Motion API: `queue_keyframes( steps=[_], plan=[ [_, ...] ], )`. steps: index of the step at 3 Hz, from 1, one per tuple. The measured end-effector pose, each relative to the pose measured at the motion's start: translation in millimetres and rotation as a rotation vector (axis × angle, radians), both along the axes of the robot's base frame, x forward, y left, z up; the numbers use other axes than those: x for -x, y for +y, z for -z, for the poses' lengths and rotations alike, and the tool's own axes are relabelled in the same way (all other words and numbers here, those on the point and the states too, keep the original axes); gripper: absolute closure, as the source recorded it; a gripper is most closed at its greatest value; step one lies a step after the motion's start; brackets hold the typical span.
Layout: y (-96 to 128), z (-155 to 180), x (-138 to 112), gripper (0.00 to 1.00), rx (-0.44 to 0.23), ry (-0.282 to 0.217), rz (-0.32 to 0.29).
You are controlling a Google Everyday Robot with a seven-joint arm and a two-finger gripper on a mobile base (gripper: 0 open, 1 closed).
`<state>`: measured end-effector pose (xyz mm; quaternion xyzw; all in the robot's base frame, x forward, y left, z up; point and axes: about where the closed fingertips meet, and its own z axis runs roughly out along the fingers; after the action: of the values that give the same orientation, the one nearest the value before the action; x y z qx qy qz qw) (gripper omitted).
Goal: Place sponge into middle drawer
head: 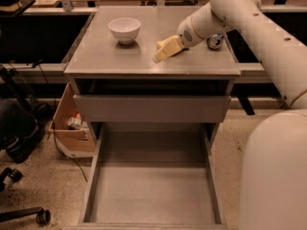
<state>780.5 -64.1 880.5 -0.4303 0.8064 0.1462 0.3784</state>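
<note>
The robot's white arm (249,28) reaches in from the upper right of the frame, angled down and left so that its end is above the desk top. The grey desk (110,61) fills the upper centre. Below it the middle drawer (153,190) is pulled fully out across the bottom centre, its flat floor bare, probably so the sponge can be dropped straight in. Above it, the drawer with the plain front panel (153,109) is pushed in, out of the way.

A white bowl (124,29) sits upper left on the desk, apart from the work. The gripper (162,54) is low at the sponge (164,42), right of centre on the desk, mostly covering it. Whether it is open or closed on the sponge I cannot tell. A can (216,41) lies just behind the arm.
</note>
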Motion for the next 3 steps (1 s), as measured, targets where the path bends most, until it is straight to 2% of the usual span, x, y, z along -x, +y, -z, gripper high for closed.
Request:
queue_keyframes(
  steps=[1, 3],
  plan=[
    [1.1, 20.1, -44.7, 0.00, -0.074, -0.035, 0.097],
    [-13.2, 29.4, -78.8, 0.00, -0.088, -0.122, 0.168]
  ],
)
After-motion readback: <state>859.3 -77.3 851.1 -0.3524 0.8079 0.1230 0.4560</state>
